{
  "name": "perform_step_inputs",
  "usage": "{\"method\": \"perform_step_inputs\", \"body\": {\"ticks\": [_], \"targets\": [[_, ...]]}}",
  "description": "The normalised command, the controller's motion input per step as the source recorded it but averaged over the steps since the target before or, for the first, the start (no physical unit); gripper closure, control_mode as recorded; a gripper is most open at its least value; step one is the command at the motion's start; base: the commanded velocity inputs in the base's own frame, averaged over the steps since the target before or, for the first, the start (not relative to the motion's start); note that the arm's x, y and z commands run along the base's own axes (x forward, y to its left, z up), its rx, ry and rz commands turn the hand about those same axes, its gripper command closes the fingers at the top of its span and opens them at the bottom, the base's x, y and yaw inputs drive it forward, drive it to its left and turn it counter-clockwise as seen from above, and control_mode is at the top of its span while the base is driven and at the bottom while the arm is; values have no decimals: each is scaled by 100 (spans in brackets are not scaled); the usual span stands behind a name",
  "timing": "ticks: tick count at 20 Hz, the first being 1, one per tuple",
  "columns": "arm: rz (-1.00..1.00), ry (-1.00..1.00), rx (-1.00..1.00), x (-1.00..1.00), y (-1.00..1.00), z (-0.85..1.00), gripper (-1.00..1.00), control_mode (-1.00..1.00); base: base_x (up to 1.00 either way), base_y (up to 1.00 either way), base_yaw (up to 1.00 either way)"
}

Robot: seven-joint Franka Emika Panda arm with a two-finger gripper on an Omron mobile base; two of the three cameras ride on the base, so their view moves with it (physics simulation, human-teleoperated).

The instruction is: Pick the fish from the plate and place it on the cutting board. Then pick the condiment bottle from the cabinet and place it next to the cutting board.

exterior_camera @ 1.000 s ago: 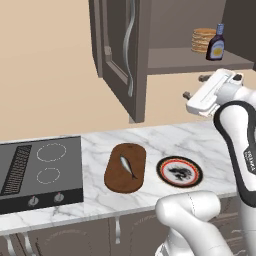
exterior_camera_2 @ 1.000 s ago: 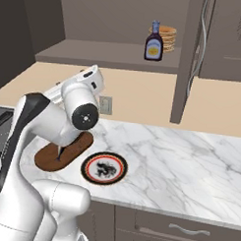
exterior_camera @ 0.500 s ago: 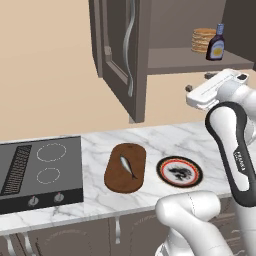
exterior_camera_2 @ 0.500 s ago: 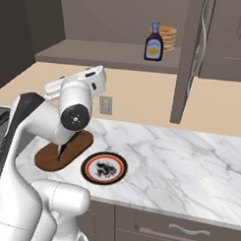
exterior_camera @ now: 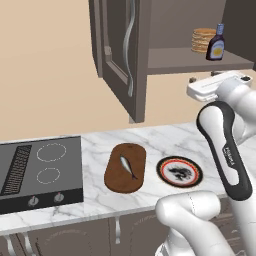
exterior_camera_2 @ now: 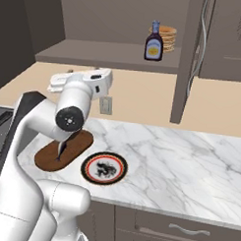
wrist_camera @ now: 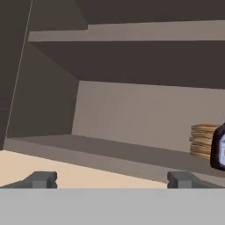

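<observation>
Left base view: small purple-brown condiment bottle (exterior_camera: 216,43) with yellowish label, no writing legible, is standing at the shelf edge at 1 o'clock; silver-grey fish (exterior_camera: 128,167) is lying on the oblong dark-brown board (exterior_camera: 125,178).

Hand view: gripper (wrist_camera: 112,179) is hanging released, jaws spread wide; open shelf room is showing left of the bottle.

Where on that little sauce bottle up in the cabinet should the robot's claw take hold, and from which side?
Probably around its broad body, coming straight in from the open front of the cabinet. The condiment bottle stands upright near the shelf's front edge, and a stack of pancakes sits close behind it, so the back is blocked. The neck is narrow and less secure. The gripper is open, below the shelf.
</observation>
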Motion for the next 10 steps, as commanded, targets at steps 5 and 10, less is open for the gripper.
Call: {"method": "perform_step_inputs", "body": {"ticks": [5, 10], "targets": [[-11, 0, 4, 1, -24, 18, -100, -100, 0, 0, 0], [-8, 0, 0, 0, -23, 17, -100, -100, 0, 0, 0]]}}
